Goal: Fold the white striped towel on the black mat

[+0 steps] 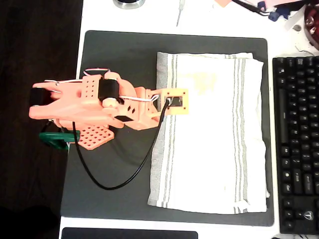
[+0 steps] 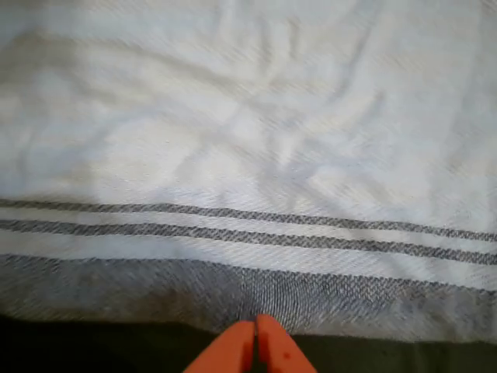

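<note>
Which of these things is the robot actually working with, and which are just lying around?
Part of the job:
- the towel
- the black mat under it
- the gripper, fingertips together at the towel's edge

Just lying about:
- the keyboard
- the screwdriver
- the clutter at the top right corner

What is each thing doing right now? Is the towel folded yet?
white striped towel: lying flat on the mat, already doubled over, a bit wrinkled.
black mat: lying flat under the towel.
gripper: fingertips together, shut, at the towel's left edge in the overhead view, holding nothing that I can see.
keyboard: sitting right of the mat.
</note>
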